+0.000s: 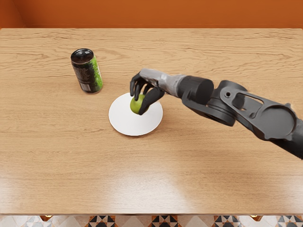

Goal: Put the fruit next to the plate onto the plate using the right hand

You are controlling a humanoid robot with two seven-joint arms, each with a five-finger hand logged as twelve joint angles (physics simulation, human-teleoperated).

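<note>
The right hand [144, 92] was curled from above around the green fruit [137, 105], dark fingers [154, 98] on one side and the thumb on the other. The fruit sat under the palm, over the far part of the white plate [129, 124]. We could not tell if it touched. We judged it light, firm, smooth and apt to roll, best gripped around its widest part. A can [87, 71] stood apart.
</note>
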